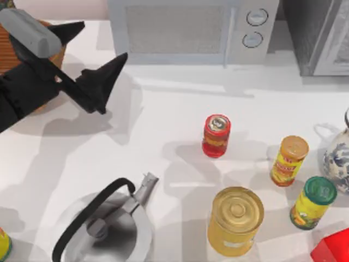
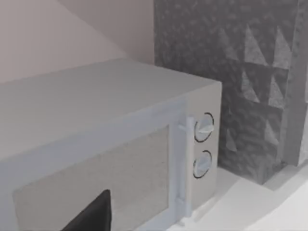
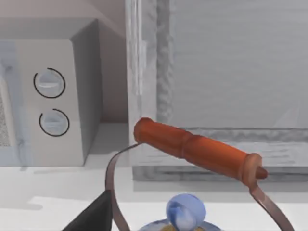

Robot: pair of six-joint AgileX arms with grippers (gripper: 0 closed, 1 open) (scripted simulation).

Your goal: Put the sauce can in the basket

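Note:
The sauce can [image 1: 216, 135], red with a yellow-orange band and a silver top, stands upright near the middle of the table, right of centre. Part of the wicker basket [image 1: 6, 50] shows at the far left back, mostly hidden under my left arm. My left gripper [image 1: 104, 39] hangs open and empty beside the basket, well to the left of the can and apart from it; one dark finger [image 2: 92, 215] points at the microwave. In the right wrist view, a dark part of my right gripper [image 3: 96, 216] sits by a teapot's orange handle [image 3: 197, 149].
A microwave [image 1: 185, 30] stands at the back. A metal kettle [image 1: 106, 229] sits front left. Close to the sauce can are a large gold can [image 1: 235, 219], an orange-lidded jar [image 1: 289, 160], a green-lidded jar [image 1: 313, 202], a blue-and-white teapot [image 1: 338, 158] and a red box [image 1: 332, 248].

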